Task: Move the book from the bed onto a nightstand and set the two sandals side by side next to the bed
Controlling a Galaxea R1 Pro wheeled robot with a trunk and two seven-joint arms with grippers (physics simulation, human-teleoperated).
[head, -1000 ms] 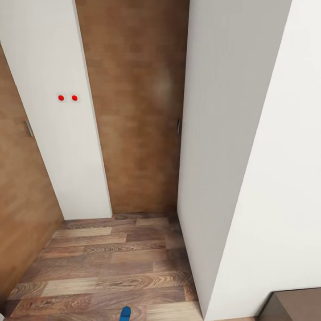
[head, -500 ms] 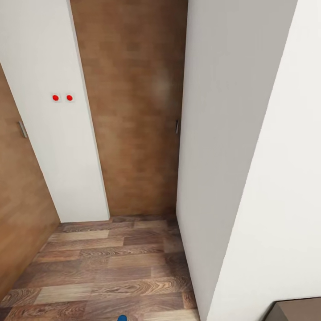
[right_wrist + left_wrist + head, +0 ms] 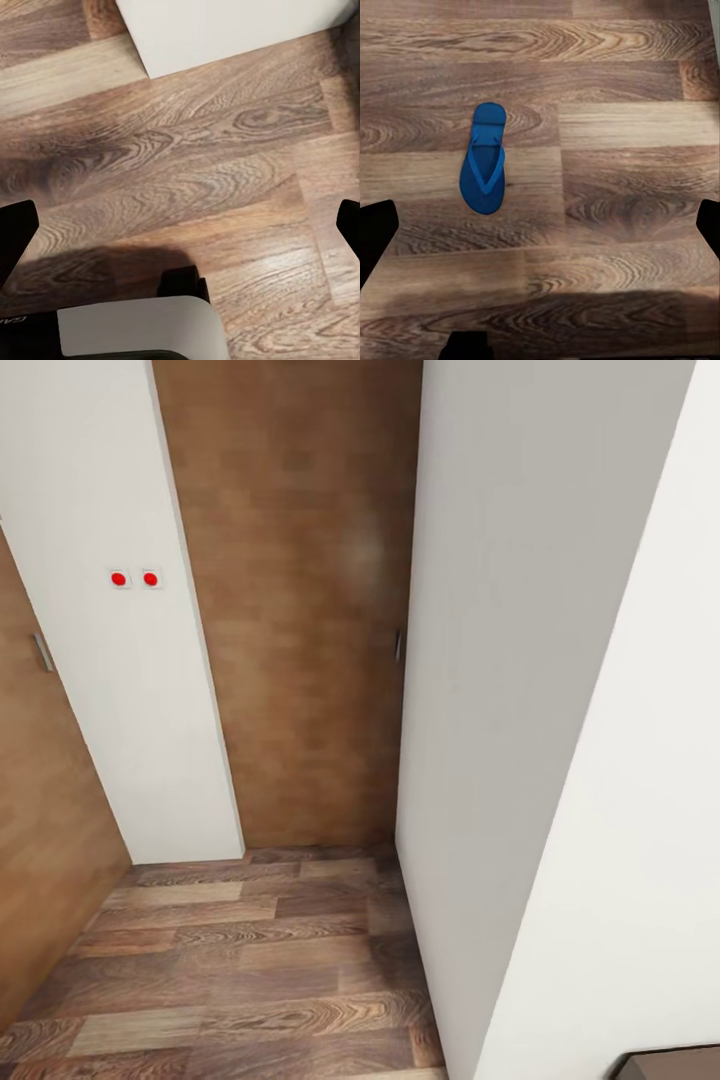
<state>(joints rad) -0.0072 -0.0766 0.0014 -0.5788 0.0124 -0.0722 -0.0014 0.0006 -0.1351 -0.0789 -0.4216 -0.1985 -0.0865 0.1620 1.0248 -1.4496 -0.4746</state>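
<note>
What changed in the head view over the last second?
The camera moved, not the scene: the whole picture spread outward. The red switches and door handle shifted left, and the blue sandal tip at the bottom edge dropped out of frame. In the left wrist view the sandal lies flat on the floor, ungripped. Doors and walls unchanged.

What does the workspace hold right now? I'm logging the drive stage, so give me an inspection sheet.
Surface: light brown wood-plank floor.
Job's things: one flat bright blue sandal lying flat on the planks, untouched.
Clutter: nothing seen.
Grippers: left pincer open, empty, above the sandal; right pincer open, empty, over bare floor.
Cables: nothing seen.
Surroundings: plain white walls, tan wooden door, two red dots on a wall plate.
</note>
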